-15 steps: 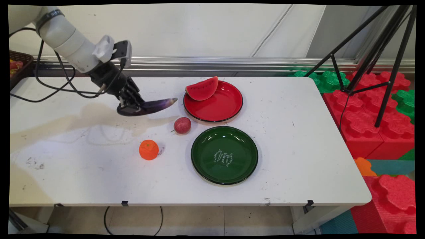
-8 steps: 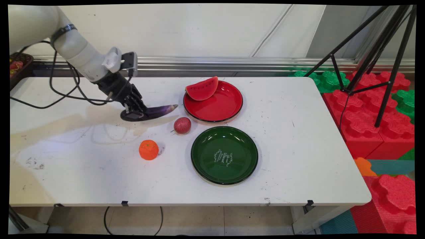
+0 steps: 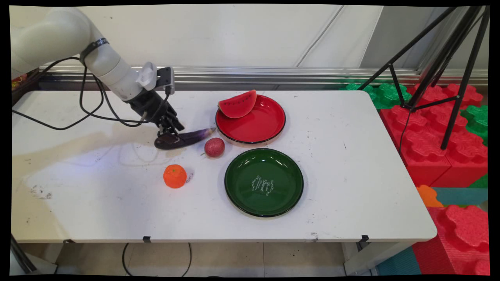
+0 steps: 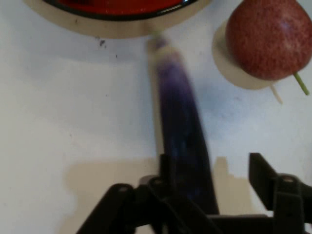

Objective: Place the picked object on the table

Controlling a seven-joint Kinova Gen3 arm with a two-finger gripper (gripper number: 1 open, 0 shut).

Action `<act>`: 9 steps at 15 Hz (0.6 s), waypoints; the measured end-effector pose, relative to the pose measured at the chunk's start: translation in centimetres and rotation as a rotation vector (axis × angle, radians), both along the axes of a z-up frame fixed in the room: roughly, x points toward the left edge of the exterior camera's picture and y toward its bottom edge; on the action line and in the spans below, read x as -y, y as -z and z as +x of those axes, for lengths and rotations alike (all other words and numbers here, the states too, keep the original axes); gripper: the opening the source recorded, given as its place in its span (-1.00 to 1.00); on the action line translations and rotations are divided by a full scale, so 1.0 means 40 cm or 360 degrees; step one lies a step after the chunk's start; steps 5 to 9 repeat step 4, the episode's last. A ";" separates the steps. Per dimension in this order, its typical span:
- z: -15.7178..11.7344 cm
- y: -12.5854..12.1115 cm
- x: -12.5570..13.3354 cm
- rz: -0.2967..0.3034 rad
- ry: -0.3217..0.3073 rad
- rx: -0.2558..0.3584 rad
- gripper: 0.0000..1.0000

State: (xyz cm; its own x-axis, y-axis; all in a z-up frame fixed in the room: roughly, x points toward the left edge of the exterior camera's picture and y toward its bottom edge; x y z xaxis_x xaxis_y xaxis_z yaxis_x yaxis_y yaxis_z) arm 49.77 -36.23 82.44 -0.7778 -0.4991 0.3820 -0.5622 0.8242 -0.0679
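Observation:
A dark purple eggplant lies on the white table, its tip pointing at the red plate. My gripper is low over its thick end. In the hand view the eggplant runs up from between the fingers; it sits against the left finger, while the right finger stands apart from it, so the gripper is open. A speckled red fruit rests just in front of the eggplant's tip and shows as well in the hand view. A watermelon slice leans on the red plate's far left rim.
A green plate sits in front of the red plate. An orange lies nearer the front, left of the green plate. Black cables hang from the arm. A tripod and red and green foam blocks stand right of the table.
The gripper has carried the eggplant to the right and down onto the table near the red fruit, and its fingers have parted from it.

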 end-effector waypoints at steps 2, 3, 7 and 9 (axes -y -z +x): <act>-0.001 0.003 0.008 -0.0009 0.0009 -0.0007 1.00; -0.001 0.001 0.009 -0.0014 0.0016 -0.0009 1.00; 0.002 -0.002 0.007 -0.0019 0.0024 -0.0011 1.00; 0.002 -0.002 0.007 -0.0019 0.0024 -0.0011 1.00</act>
